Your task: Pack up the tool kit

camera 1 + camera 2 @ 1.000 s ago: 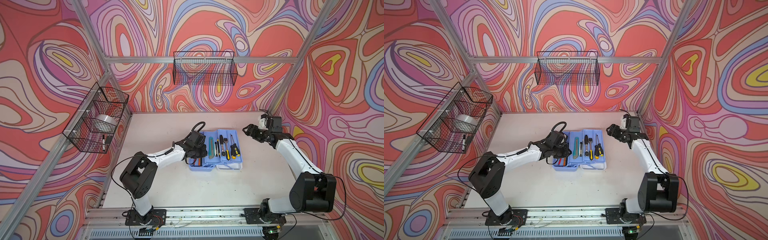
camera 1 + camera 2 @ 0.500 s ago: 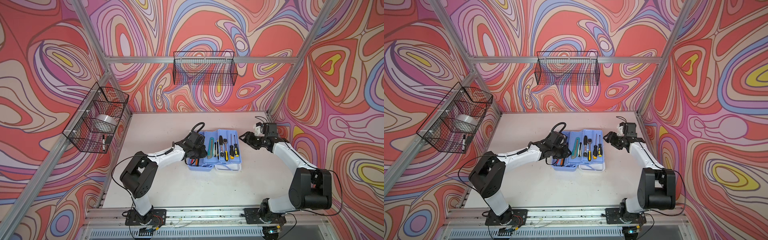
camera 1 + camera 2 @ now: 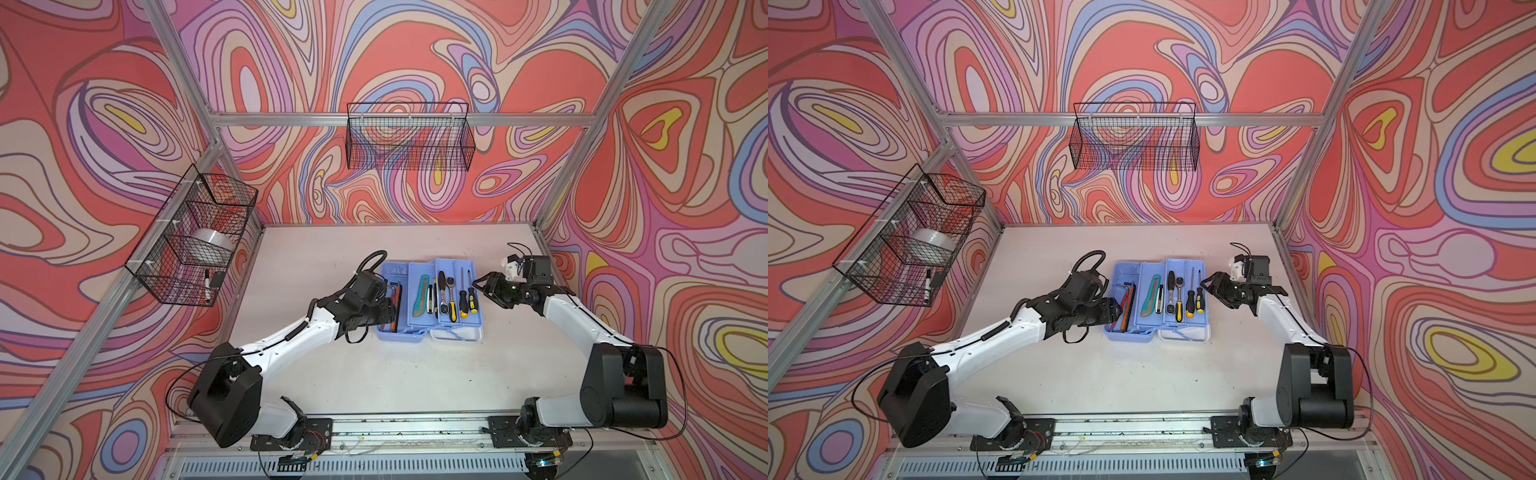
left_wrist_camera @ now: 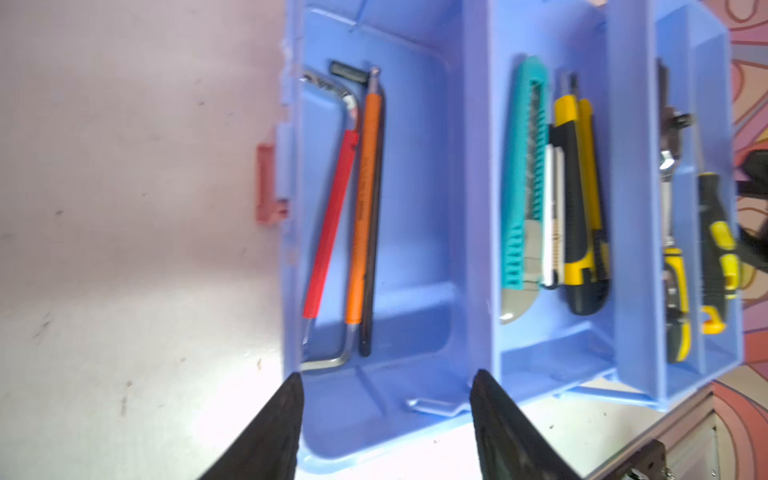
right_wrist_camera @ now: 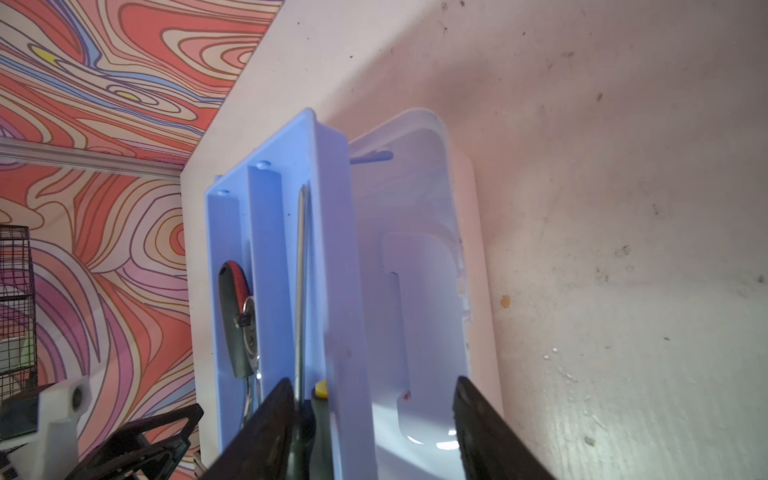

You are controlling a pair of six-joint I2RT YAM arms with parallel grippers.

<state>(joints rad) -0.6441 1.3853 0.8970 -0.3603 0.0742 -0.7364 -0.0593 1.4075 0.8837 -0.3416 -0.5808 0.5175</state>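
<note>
The tool kit's blue base [image 3: 392, 272] lies open mid-table, with its two trays fanned out to the right above the white lid [image 3: 457, 336]. Red, orange and black hex keys [image 4: 361, 208] lie along the base's left wall. The middle tray holds a teal utility knife [image 4: 523, 187], and the right tray holds a ratchet [image 5: 239, 316] and screwdrivers [image 3: 467, 297]. My left gripper [image 4: 385, 376] [image 3: 388, 311] hangs open over the base's near end, empty. My right gripper [image 5: 372, 381] [image 3: 482, 286] is open astride the right tray's outer wall, holding nothing.
A black wire basket [image 3: 409, 137] hangs on the back wall. Another basket [image 3: 195, 237] on the left wall holds a tape roll [image 3: 212, 243] and a marker [image 3: 206, 284]. A pink latch [image 4: 268, 187] juts from the base's outer side. Aluminium posts stand at the table's corners.
My left gripper has opened over the base. My right gripper has come down a little and closer to the right tray's edge, its jaws a little narrower.
</note>
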